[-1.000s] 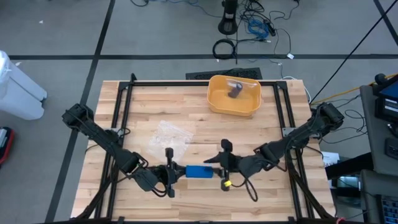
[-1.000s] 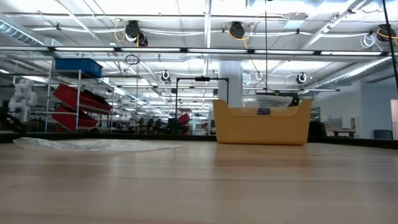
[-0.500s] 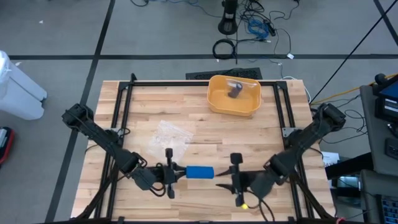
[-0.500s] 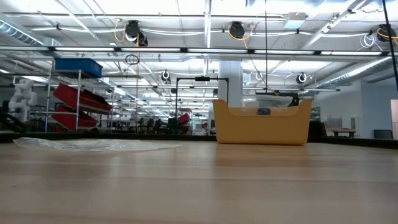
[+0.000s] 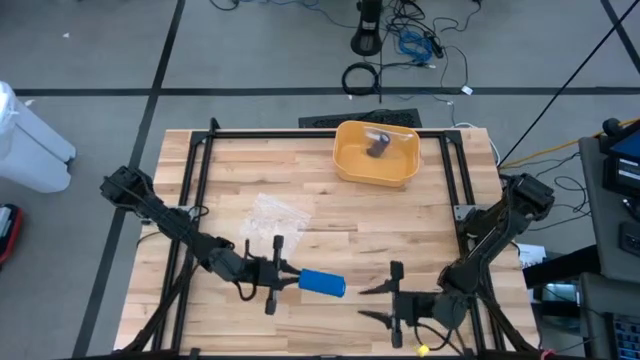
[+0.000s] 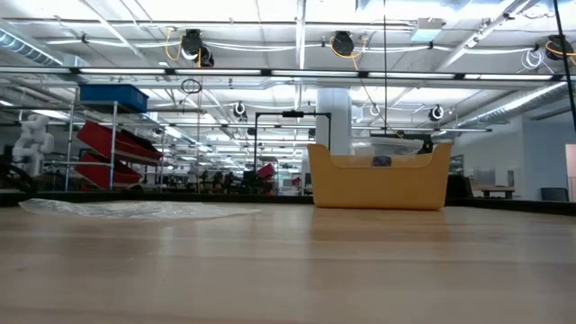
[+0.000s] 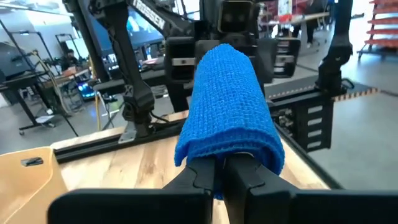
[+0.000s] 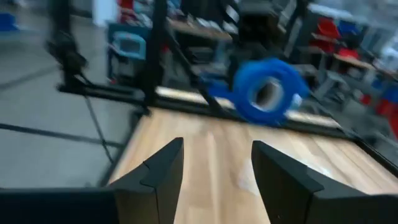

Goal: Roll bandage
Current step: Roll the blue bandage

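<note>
L gripper (image 5: 283,277) sits near the front edge of the table (image 5: 320,215), left of centre, fingers (image 7: 211,177) clamped on one end of the blue bandage roll (image 5: 323,284). Roll sticks out to the right, off the wood, slightly tilted. R gripper (image 5: 372,303) is right of the roll and nearer the front, well apart from it, fingers (image 8: 163,171) spread, holding nothing. Clear plastic bag (image 5: 275,215) lies mid-table, left. Yellow bin (image 5: 376,154) at far side w/ a dark item inside.
</note>
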### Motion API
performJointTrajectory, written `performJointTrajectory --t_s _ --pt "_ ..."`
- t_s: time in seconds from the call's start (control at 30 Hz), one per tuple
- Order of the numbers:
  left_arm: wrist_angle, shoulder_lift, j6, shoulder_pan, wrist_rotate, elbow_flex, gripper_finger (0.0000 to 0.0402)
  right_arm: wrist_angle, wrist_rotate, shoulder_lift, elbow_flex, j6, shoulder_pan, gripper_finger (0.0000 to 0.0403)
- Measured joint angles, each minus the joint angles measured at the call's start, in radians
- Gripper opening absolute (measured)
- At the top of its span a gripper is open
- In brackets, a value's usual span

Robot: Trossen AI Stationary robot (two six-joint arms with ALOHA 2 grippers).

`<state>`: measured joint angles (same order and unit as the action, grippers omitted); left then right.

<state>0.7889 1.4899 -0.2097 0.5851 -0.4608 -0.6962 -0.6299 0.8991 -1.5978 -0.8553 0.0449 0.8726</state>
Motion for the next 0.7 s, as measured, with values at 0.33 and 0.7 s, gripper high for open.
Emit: performJointTrajectory --t_s 0.33,0.7 --pt "0.006 0.000 0.014 -0.020 0.026 0.003 0.0013 -0.183 -0.029 -0.066 0.003 0.135 -0.088 0.0174" --pt "-0.046 0.001 0.021 -0.020 -0.030 0.003 0.0013 -0.250 -0.042 -0.066 0.002 0.175 -0.113 0.0174"
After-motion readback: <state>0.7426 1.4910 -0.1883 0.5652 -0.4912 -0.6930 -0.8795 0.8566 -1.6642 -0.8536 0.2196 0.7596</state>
